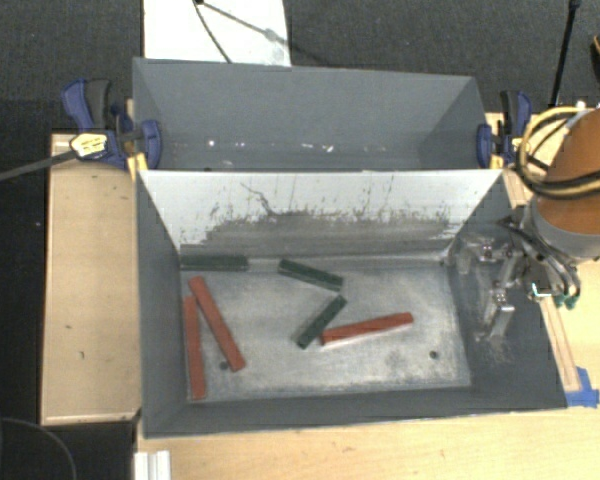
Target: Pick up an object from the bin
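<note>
— Starting big: grey metal bin (310,218), sloped walls, scuffed flat floor. Anything hanging over it?

— Gripper (495,313), up by the right-hand slope, well apart from every stick. Released or clenched? Cannot tell from this angle.

— Contents next, long to short?

— Left-wall red stick (193,353), with the leaning red stick (218,325) just beside it. Then the middle red stick (368,329), lying flat on the floor right of centre (nearest the gripper, so probably the sensible pick). Shorter still: back-wall green stick (215,263), tilted green stick (311,274), crossing green stick (321,323), touching or nearly touching the middle red stick's left end.

— Handling?

— Judging by looks: thin, straight, rigid, likely light, nothing fragile. Smooth sides perhaps, so liable to roll or slip out of a shallow pinch.

— Where to take hold?

— Across the narrow width, around the middle or slightly right of it, away from the green neighbour. Best to close squarely on the long sides, never end to end.
</note>
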Tool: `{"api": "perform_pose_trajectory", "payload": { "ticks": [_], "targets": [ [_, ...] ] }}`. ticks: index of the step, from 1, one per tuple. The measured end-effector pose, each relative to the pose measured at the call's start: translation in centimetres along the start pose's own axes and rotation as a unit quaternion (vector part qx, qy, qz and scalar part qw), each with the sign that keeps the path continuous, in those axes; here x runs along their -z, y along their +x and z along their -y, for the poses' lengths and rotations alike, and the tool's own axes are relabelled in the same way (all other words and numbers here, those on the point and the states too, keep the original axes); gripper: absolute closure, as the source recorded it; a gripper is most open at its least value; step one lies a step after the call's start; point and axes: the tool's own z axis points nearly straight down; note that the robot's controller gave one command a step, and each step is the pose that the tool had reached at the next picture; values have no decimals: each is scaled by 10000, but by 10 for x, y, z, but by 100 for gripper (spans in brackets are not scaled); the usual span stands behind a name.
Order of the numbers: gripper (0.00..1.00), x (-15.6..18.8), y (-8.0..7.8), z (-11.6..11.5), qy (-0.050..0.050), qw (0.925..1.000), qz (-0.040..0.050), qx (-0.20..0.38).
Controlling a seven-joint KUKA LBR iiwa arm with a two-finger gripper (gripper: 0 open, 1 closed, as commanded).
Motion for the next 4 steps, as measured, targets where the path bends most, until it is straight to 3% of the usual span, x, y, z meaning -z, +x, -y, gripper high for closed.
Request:
{"api": "perform_pose_trajectory", "payload": {
  "ticks": [1,2,3,4],
  "targets": [
    [0,-132,-11,-75,-11,9992,-3,411],
    [100,-128,-13,-72,7,9991,32,420],
    [100,12,-31,-68,6,9993,78,-354],
    [100,-22,-8,-80,2,9971,19,767]
  ]
}}
